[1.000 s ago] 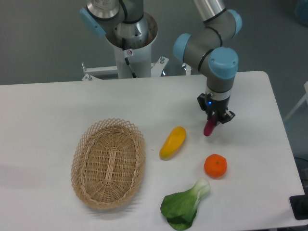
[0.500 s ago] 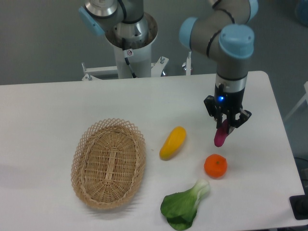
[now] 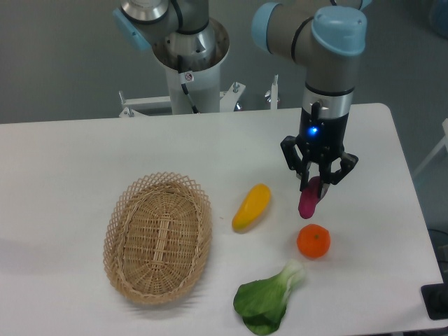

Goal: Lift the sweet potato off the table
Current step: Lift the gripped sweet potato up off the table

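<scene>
Camera view from the front: the black two-finger gripper (image 3: 314,183) hangs over the white rectangular worktop (image 3: 84,154), its fingers clamped on the upper end of the small magenta-purple sweet potato (image 3: 309,198), which dangles nearly upright, just above the round orange fruit (image 3: 313,241) and right of the yellow oblong fruit (image 3: 251,207). An oval wicker basket (image 3: 158,237) and a green leafy vegetable (image 3: 269,297) lie nearer the front edge.

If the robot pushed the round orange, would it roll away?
Probably. The orange looks round and smooth, and it sits on the flat white table, so a nudge would likely send it rolling. Nothing touches it to block it; the sweet potato hangs in the gripper just above.
</scene>
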